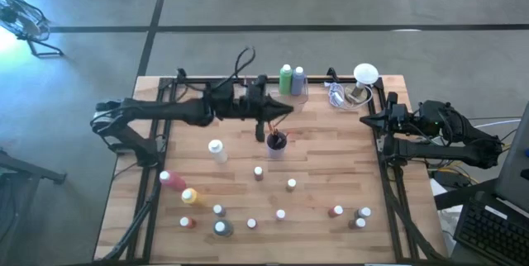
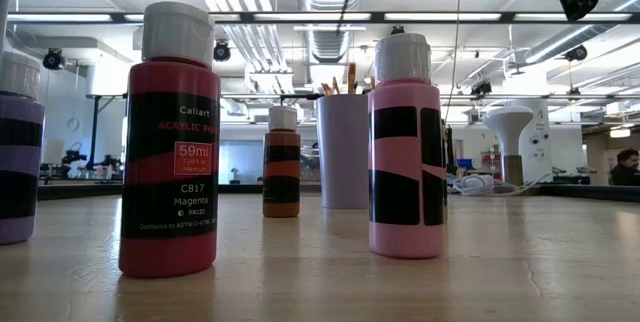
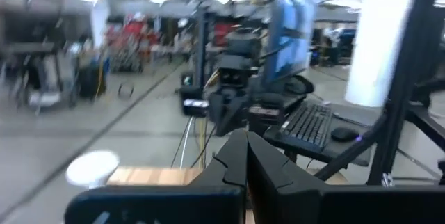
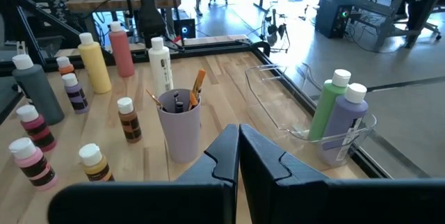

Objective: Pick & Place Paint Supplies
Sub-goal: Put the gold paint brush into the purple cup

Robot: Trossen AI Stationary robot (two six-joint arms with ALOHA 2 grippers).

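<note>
Nearest the low camera stands a red magenta bottle (image 2: 168, 142), with a pink bottle (image 2: 406, 147) beside it and a purple bottle (image 2: 18, 147) at the picture's edge; farther back are a small orange bottle (image 2: 282, 162) and a lavender cup (image 2: 343, 150) holding brushes. From above, small paint bottles (image 1: 280, 214) are scattered over the front half of the wooden desk (image 1: 331, 175), with a yellow bottle (image 1: 190, 196) and a pink one standing toward the left side and a white bottle (image 1: 217, 151) standing farther in. The cup sits near the desk's middle with brushes (image 4: 197, 85) standing in it. The left gripper (image 1: 266, 128) hangs well above the cup, its jaws pressed together and holding nothing. At the far edge a clear tray (image 4: 278, 99) holds a tall green bottle (image 4: 327, 106) and a tall purple bottle (image 4: 345, 123), upright and touching. The right gripper (image 4: 238, 147) waits at the desk's right edge, well apart from the bottles, its jaws closed and empty.
</note>
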